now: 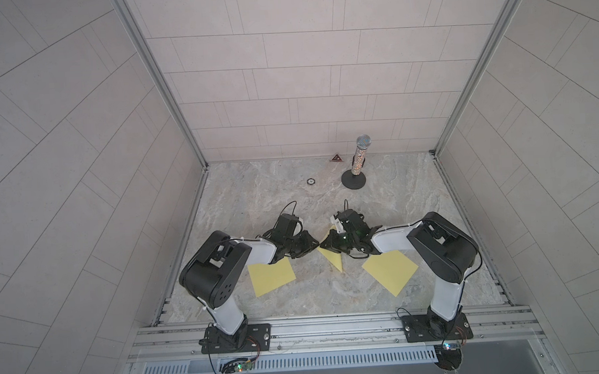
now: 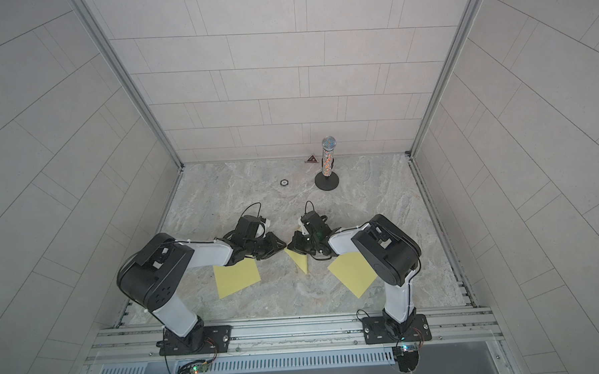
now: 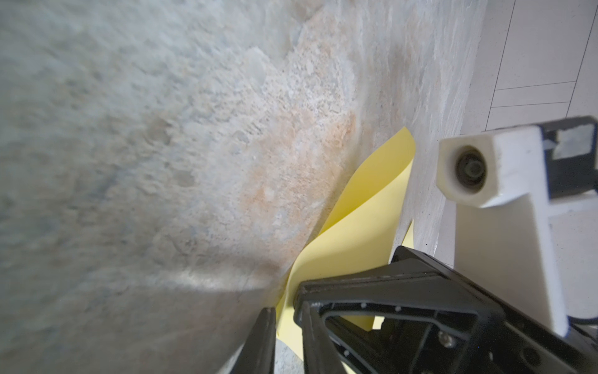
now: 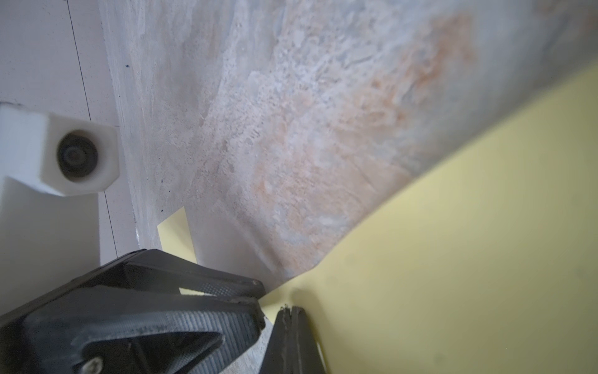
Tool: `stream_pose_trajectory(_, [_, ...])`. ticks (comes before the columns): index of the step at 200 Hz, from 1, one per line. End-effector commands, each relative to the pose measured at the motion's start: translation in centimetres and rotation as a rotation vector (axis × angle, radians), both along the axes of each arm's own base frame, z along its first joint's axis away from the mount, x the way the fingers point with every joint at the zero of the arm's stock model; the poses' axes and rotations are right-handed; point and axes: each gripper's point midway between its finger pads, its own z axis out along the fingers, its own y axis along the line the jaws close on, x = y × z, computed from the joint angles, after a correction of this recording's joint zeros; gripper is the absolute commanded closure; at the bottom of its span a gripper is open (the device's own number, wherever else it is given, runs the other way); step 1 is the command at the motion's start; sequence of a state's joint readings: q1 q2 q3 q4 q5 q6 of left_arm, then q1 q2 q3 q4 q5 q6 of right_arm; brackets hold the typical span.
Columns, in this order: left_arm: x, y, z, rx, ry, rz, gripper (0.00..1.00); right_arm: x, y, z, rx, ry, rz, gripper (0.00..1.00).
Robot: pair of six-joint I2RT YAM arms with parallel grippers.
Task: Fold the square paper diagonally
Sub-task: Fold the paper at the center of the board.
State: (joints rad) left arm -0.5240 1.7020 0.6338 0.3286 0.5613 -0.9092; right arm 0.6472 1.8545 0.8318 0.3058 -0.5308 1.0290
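The square paper [image 1: 336, 261] is a yellow sheet in mid-table, partly raised and curved off the marble top, and it shows in both top views. My two grippers meet tip to tip at its raised corner. The right gripper [image 4: 290, 312] is shut, its jaws pressed together on the paper [image 4: 453, 259]. The left gripper [image 3: 288, 320] has its jaws a narrow gap apart, with the edge of the paper [image 3: 365, 210] standing between them. In a top view the left gripper [image 1: 315, 244] faces the right gripper [image 1: 324, 245]. The arms hide the pinched corner from above.
Two more yellow sheets lie flat, one by the left arm [image 1: 270, 276] and one by the right arm [image 1: 390, 270]. A glittery microphone on a black stand [image 1: 358, 164], a small round disc [image 1: 310, 181] and a small triangle [image 1: 335, 157] sit near the back wall.
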Motion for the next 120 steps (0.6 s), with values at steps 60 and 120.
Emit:
stream_pose_trajectory(60, [-0.6,0.0,-0.9,0.002,0.021,-0.013,0.82,-2.1,-1.8,-3.3,-0.098,0.096,-0.017,1.00])
stream_pose_trajectory(120, [-1.3,0.4,-1.8,0.029,0.045,-0.023,0.89,-2.1,-1.8,-2.9,-0.091,0.090,-0.019,1.00])
